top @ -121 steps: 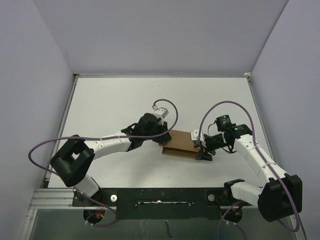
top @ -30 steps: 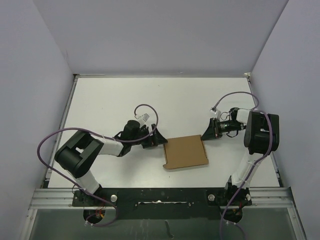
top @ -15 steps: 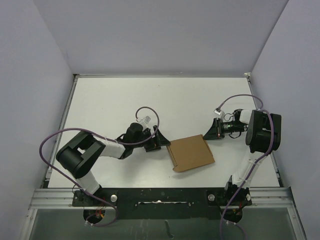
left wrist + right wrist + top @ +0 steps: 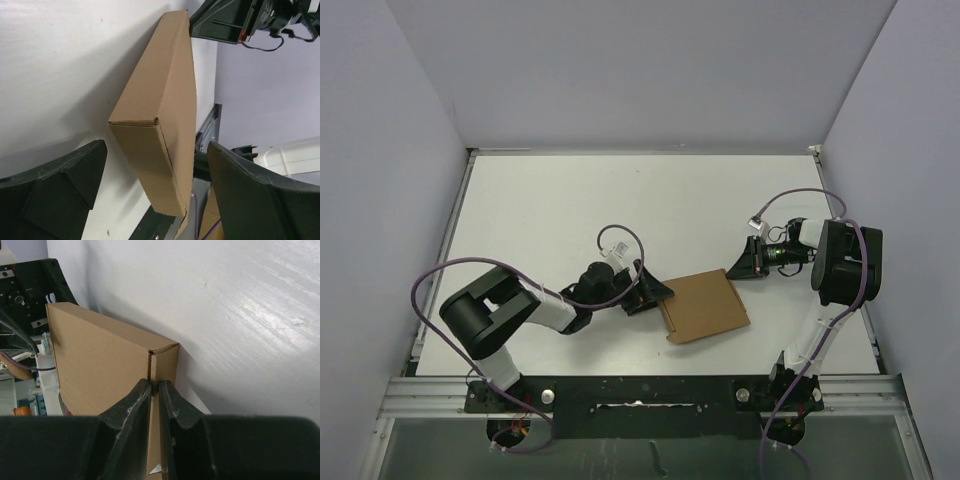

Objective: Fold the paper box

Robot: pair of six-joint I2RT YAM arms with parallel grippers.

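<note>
The paper box (image 4: pixel 706 306) is a thin, closed brown cardboard box lying flat on the white table, turned slightly askew. My left gripper (image 4: pixel 656 292) is open at the box's left edge. In the left wrist view the box's narrow end (image 4: pixel 155 150) sits ahead, between the wide-spread black fingers (image 4: pixel 65 175). My right gripper (image 4: pixel 732 268) is at the box's far right corner. In the right wrist view its jaws (image 4: pixel 155 383) are pressed almost together on the corner seam of the paper box (image 4: pixel 100 355).
White walls close in the table (image 4: pixel 550 200) on the left, back and right. A black rail (image 4: pixel 640 392) with the arm bases runs along the near edge. Purple cables loop off both arms.
The box has swung about its far right corner, its near end shifting right. My left arm slid nearer and right along the box's left edge. The right jaws closed further.
</note>
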